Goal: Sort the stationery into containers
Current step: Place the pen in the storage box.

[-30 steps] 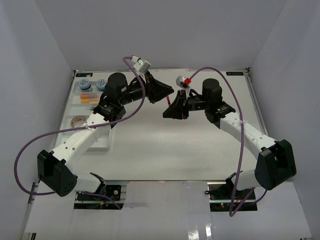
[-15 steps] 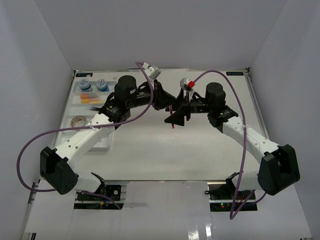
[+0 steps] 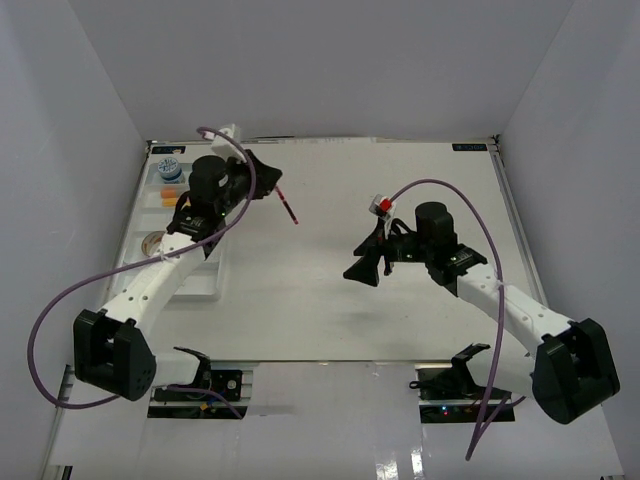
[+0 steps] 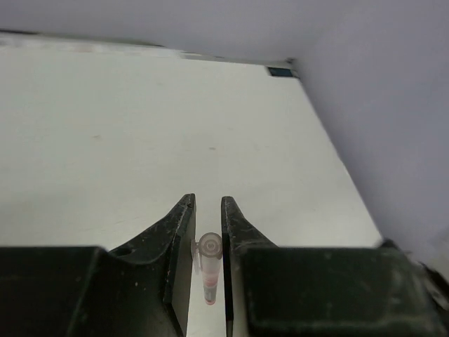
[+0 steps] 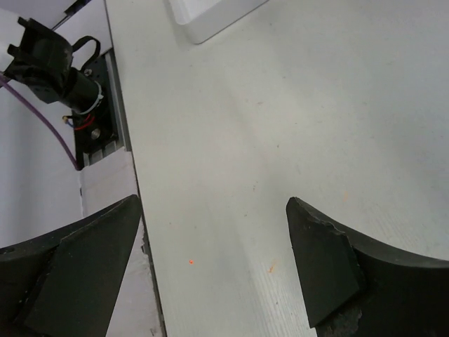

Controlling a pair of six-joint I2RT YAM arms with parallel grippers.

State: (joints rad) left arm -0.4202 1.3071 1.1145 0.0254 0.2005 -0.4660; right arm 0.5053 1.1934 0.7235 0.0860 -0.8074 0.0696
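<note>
Left gripper [image 3: 272, 185], clamped on red pen [image 3: 290, 208], should carry it level to the tray [image 3: 200, 280] at 8 o'clock; right gripper [image 3: 366, 268] gapes empty.

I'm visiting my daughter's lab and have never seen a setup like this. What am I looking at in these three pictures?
These are two robot arms bolted to a white table. The wide picture looks down from above and behind them. The other two come from small cameras on each wrist, looking out along that arm's own fingers.

The left gripper is shut on a thin red pen. The left wrist view shows the pen pinched between its dark fingers. The right gripper is open and holds nothing.

At the table's left side lies a white tray with compartments. In it you can see a blue-white tub, orange erasers and a tape roll.
</note>
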